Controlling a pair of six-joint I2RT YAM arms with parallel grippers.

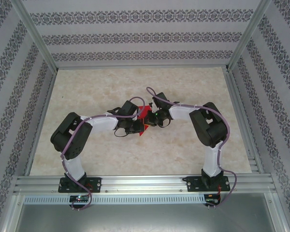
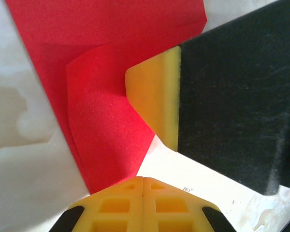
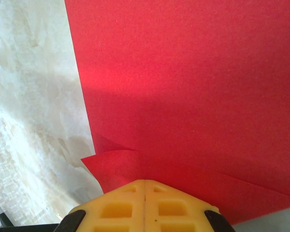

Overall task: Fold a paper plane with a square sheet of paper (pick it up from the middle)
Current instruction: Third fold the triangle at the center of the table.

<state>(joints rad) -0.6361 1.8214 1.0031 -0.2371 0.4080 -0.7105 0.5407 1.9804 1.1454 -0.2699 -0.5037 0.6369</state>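
Observation:
The red square sheet of paper lies folded in overlapping layers on the table's middle, between both grippers. In the left wrist view the paper narrows to a point that runs under my left gripper, whose yellow fingers are shut tip to tip. A yellow finger of the right gripper rests on the paper's right edge there. In the right wrist view the paper spreads flat with a folded flap along the bottom, and my right gripper is shut with its tips over it. Whether either gripper pinches the paper is unclear.
The marbled tabletop has bare room all round the paper. Patterned walls and aluminium posts enclose it, with a metal rail along the near edge. Both arms reach inward, the left gripper and right gripper nearly touching.

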